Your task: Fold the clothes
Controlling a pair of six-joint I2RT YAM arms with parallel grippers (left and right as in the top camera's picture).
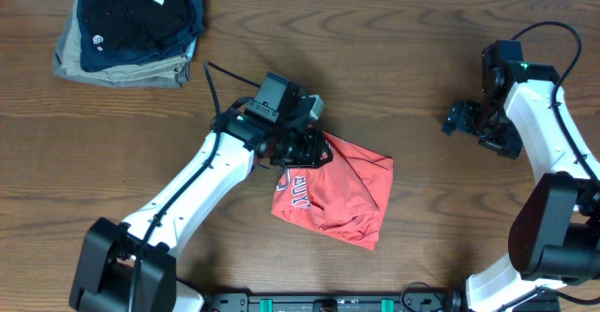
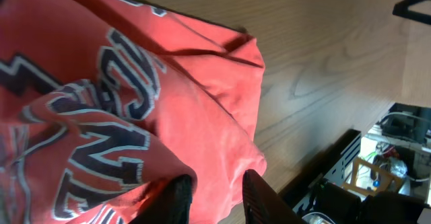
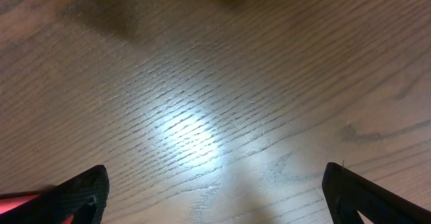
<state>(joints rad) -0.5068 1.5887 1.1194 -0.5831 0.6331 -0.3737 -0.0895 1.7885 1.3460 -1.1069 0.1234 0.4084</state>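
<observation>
The coral-red T-shirt [image 1: 342,195] lies crumpled in a rough rectangle on the wooden table, front of centre, with white lettering showing at its left edge. My left gripper [image 1: 314,150] is at the shirt's upper left corner. In the left wrist view the shirt [image 2: 168,96] fills the left part of the frame, and the left gripper's fingers [image 2: 214,197] are closed on a bunch of red cloth. My right gripper [image 1: 459,120] is far to the right, apart from the shirt. In the right wrist view its fingers [image 3: 215,190] are spread wide over bare wood and hold nothing.
A stack of folded navy-black garments on a khaki-grey one [image 1: 131,22] sits at the back left corner. A black rail with equipment [image 1: 328,303] runs along the table's front edge and also shows in the left wrist view [image 2: 350,177].
</observation>
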